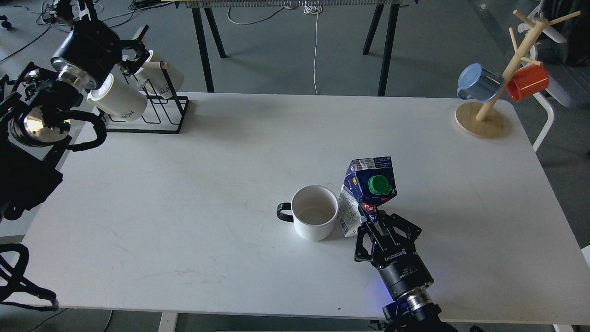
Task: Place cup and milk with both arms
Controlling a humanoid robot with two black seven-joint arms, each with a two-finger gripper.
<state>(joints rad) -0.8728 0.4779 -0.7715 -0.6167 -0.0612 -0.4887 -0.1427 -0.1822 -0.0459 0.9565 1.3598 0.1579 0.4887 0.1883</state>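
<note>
A white cup (313, 216) with a black handle stands upright near the middle of the white table (230, 161). A dark blue milk carton (366, 191) with a green cap is upright and pressed against the cup's right side. My right gripper (371, 216) is shut on the carton's lower part, coming in from the bottom edge. My left gripper (133, 48) is at the far left back, above the black wire rack (156, 110); its fingers look spread, with nothing held.
Two white mugs (117, 99) lie on the wire rack at the back left. A wooden mug tree (500, 78) with a blue mug (479, 83) and an orange mug (528, 82) stands at the back right corner.
</note>
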